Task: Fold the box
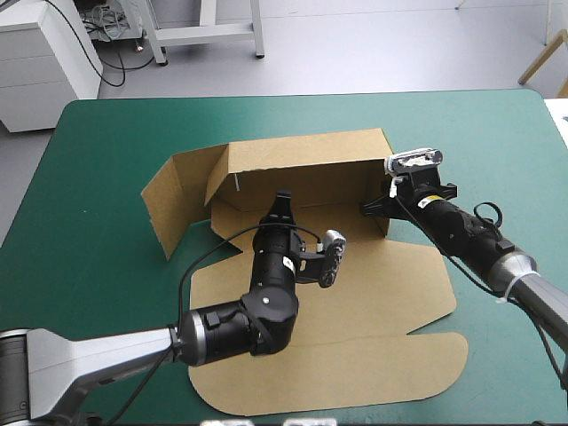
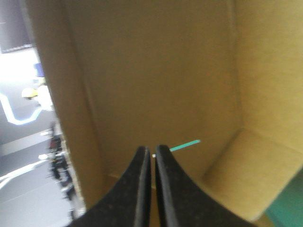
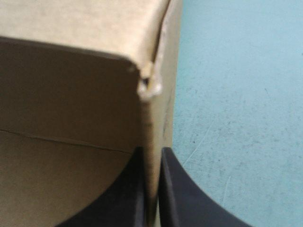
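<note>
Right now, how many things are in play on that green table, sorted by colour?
Brown: 1, the box
Black: 2, the left gripper and the right gripper
Total: 3

Bright, even light; soft shadow inside box (image 1: 373, 293).

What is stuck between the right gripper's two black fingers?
A raised side wall of the brown box: the right gripper pinches its edge, as the right wrist view shows.
</note>
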